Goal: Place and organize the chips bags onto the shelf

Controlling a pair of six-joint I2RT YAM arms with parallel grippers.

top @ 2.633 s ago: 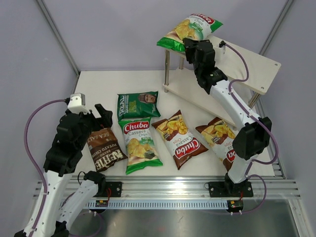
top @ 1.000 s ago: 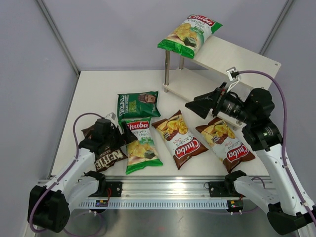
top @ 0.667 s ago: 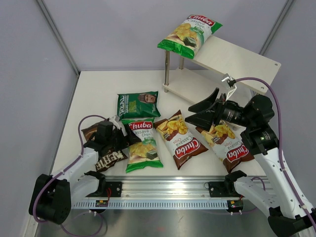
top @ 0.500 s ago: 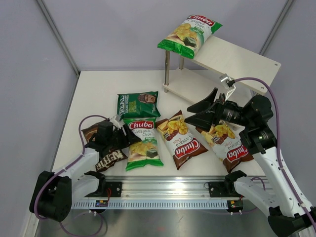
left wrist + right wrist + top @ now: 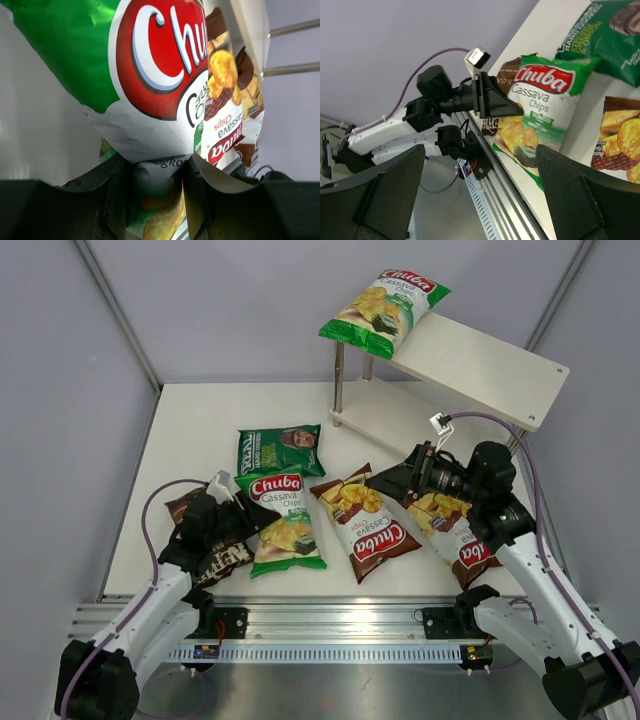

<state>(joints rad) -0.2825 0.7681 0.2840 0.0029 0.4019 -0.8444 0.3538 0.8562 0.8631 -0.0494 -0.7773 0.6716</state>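
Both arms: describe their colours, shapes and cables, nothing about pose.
Both have white shell links and black joint housings: the left arm and the right arm alike. A purple cable loops along each to the wrist. The left gripper and the right gripper are black, with broad wedge-shaped fingers. Black bases bolt to a silver rail.

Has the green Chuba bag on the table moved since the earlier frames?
Yes. The green Chuba bag, in the left hand, has shifted away from the front rail, toward the portrait bag.
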